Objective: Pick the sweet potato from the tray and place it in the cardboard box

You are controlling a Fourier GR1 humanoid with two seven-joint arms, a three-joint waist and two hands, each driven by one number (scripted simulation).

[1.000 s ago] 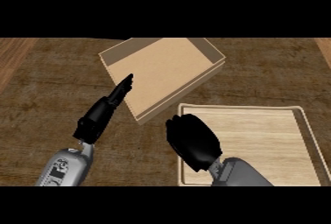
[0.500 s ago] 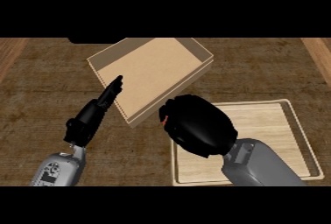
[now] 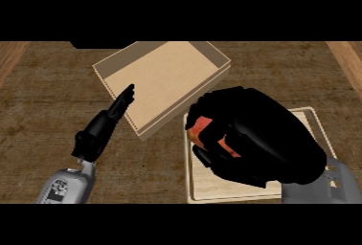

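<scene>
One counter (image 3: 42, 95), brown and wood-grained, is carrying everything. One cardboard box (image 3: 166, 79), open-topped and tan, is sitting at an angle near the far edge. One tray (image 3: 212, 184), pale wood with a raised rim, is lying just beside the box's near corner. One right hand (image 3: 262, 139) is hovering above the tray, fingers curling round the sweet potato. One left hand (image 3: 106, 124) is pointing straight-fingered at the box's near wall, holding nothing. One sweet potato (image 3: 212, 131) is showing as orange patches between the right hand's fingers, mostly hidden.
</scene>
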